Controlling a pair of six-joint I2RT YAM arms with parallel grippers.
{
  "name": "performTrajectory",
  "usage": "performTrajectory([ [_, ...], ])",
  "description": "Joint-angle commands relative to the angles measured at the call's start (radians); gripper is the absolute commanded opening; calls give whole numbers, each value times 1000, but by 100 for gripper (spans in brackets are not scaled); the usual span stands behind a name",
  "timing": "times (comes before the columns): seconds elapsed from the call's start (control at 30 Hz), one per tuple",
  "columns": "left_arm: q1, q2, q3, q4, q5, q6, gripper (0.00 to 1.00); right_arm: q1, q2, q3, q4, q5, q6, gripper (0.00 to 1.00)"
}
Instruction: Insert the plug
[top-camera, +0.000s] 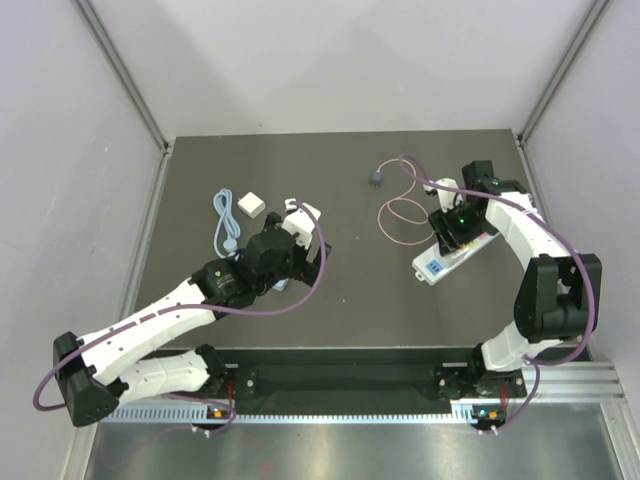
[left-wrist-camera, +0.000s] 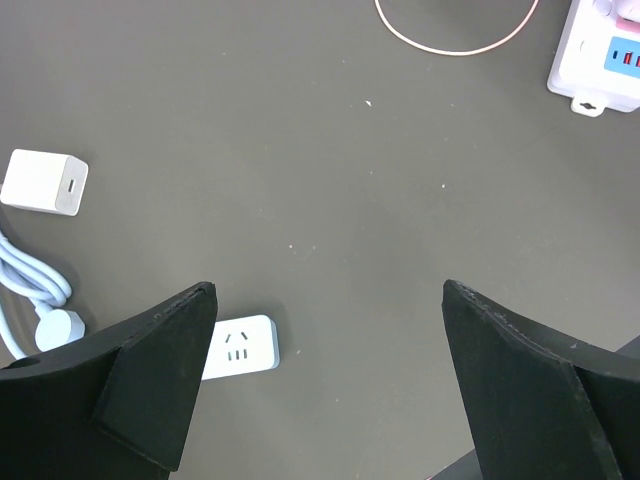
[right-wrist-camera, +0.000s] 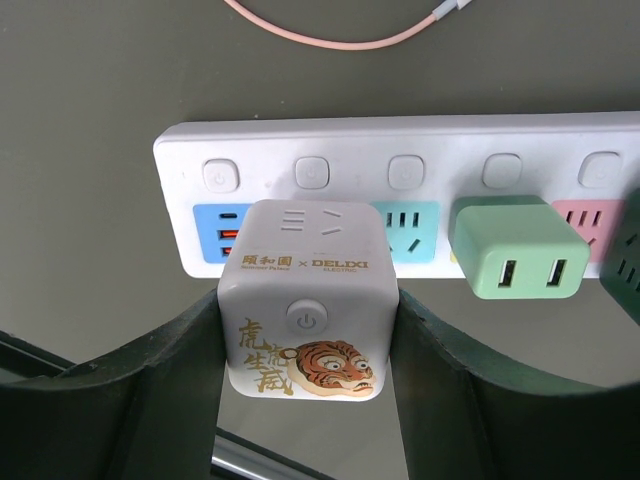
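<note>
Your left end effector hangs released over the bench. Your right end effector clasps the white cube adapter at the power strip. Beyond, the plug lies free on the bench, its pink cable looped beside it.

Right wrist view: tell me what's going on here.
The right claw grips a tiger-print white cube adapter by its sides, held against the white power strip next to a green adapter. Whether it is fully seated can't be told. The left claw hangs open above the table, holding nothing. The dark grey plug with its pink cable lies untouched farther back on the table, not yet inserted.
</note>
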Motion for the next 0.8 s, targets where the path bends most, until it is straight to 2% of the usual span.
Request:
performTrajectory([
  [0.0, 1, -17, -2, 27, 5, 8, 99, 6, -7, -10, 105, 50, -43, 0],
  [0.47, 0, -17, -2, 27, 8, 8, 99, -17, -47, -58, 161, 1, -37, 0],
  [0.77, 0, -23, -2, 27, 22, 8, 99, -28, -72, -230, 280, -7, 3, 0],
])
